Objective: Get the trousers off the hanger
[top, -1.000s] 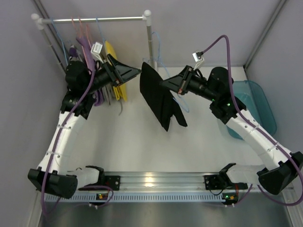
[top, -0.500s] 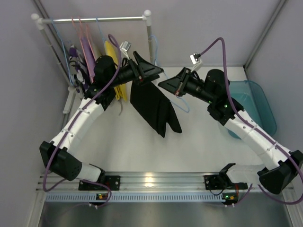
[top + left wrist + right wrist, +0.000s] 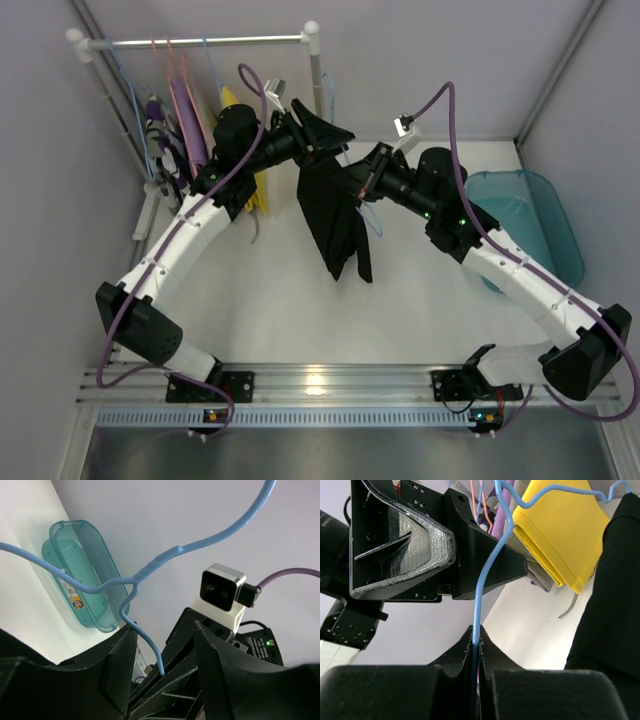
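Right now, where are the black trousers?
In the top view, the trousers hang near the middle, between the left gripper and right gripper, just right of the yellow garment.

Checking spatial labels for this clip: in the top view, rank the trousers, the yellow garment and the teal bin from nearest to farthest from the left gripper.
1. The trousers, hanging right at the left gripper, mid-scene.
2. The yellow garment, farther off on the left side.
3. The teal bin, far over on the right side.
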Robot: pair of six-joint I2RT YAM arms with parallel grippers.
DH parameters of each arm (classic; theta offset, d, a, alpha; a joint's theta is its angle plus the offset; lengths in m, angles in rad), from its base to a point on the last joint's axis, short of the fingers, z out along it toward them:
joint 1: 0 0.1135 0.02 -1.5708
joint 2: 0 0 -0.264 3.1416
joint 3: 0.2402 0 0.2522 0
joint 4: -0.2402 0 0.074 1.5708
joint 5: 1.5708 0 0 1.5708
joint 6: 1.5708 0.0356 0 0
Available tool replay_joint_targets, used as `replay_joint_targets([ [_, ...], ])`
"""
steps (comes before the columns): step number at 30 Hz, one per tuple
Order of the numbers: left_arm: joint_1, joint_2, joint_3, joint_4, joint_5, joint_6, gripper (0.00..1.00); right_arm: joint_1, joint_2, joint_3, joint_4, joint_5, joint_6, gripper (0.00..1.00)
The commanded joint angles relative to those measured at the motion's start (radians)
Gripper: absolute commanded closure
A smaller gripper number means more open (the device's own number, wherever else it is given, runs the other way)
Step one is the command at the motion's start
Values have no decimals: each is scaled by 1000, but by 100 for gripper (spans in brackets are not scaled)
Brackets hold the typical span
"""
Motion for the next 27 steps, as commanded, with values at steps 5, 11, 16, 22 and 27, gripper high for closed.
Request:
replay_joint_targets([
  [5,-28,27,79,59,-26,-42,48,61,23,55,59,25,-33,100],
  [11,-62,27,59,122,2,-109,56,62,51,71,27,71,-33,100],
  [16,-67,23,66,133,10,-129,68,62,60,67,25,79,-48,100],
  [22,-65,26,54,125,13,-162,79,77,55,39,43,77,-92,100],
  [27,-42,14,42,135,30,-177,100,79,28,35,33,71,-157,80],
])
